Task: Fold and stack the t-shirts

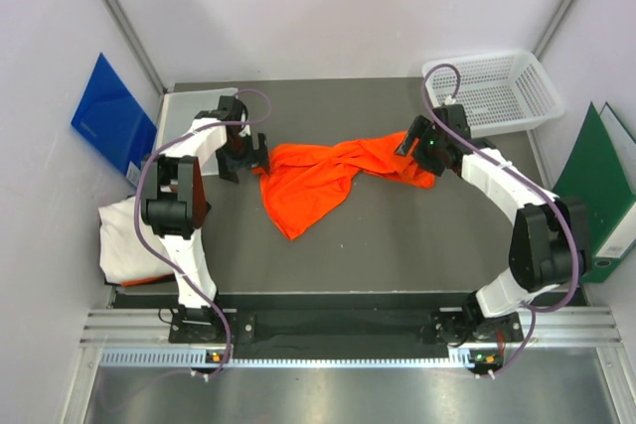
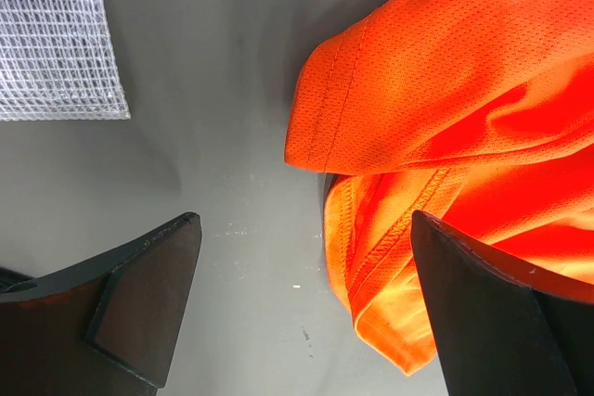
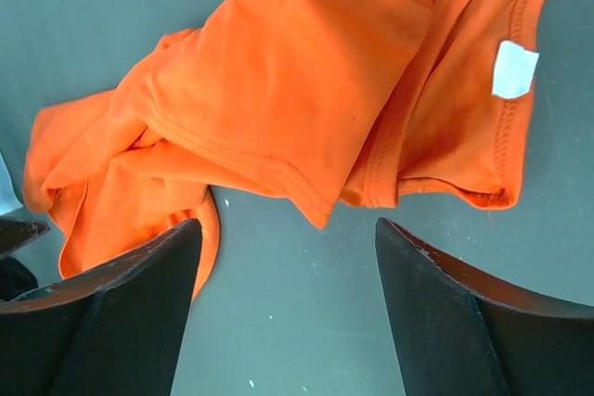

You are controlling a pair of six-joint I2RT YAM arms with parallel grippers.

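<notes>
Grey counter (image 1: 397, 235) is carrying the crumpled orange shirt (image 1: 318, 181); left hand (image 1: 250, 158) at nine o'clock, right hand (image 1: 413, 142) at three are hovering open, likely to spread it.

Robot lab cell: white panel walls (image 1: 328, 7), aluminium rail (image 1: 348, 323).

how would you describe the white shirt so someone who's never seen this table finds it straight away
Find the dark table and go to its near left edge, beside the left arm. The white shirt lies folded there. It is soft plain cloth, unlike the orange shirt mid-table and the rigid white mesh basket at the far right corner.
</notes>
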